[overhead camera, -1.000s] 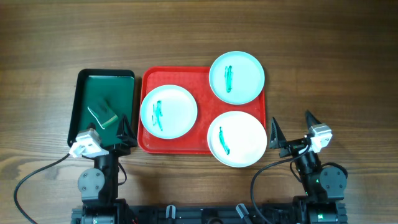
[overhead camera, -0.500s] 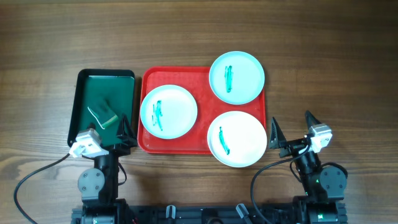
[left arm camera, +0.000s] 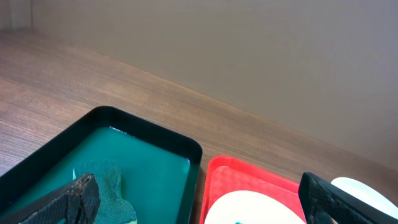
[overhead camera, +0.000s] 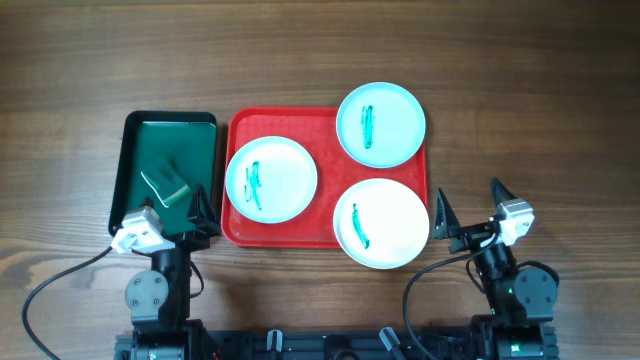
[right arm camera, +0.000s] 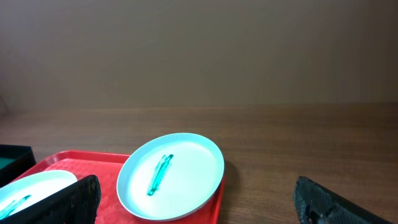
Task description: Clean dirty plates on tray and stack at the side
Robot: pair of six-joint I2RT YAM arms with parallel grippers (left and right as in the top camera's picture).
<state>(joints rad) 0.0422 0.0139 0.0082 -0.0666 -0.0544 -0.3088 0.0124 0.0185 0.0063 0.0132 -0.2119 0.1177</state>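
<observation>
On the wooden table (overhead camera: 320,50) nothing has shifted since a second ago: plates, trays and both arms sit exactly as before. Both arms rest folded at the near edge, wrists low and aimed away across the table. The left gripper (left arm camera: 198,186) hangs over the near end of the black-rimmed green tray (overhead camera: 170,140), jaws spread wide and holding nothing, the green sponge (overhead camera: 166,186) lying beyond them in that tray. The right gripper (overhead camera: 468,190) sits just right of the red tray (overhead camera: 285,125), its jaws equally wide and empty, clear of every plate.

That red tray is glossy plastic, rectangular with rounded corners and a raised rim, its floor finely textured in the left wrist view. Three round, smooth, shallow plates lie on it, well apart from both grippers. The left plate (overhead camera: 271,180), pale aqua, sits wholly inside, close to the left rim. The far right plate (overhead camera: 390,105), also aqua, overhangs the far right corner. The near right plate (overhead camera: 395,225), whiter, overhangs the near right corner. Each carries a teal streak (overhead camera: 367,125) near its middle. The sponge looks rough, with a wavy outline; the table shows dark brown grain
</observation>
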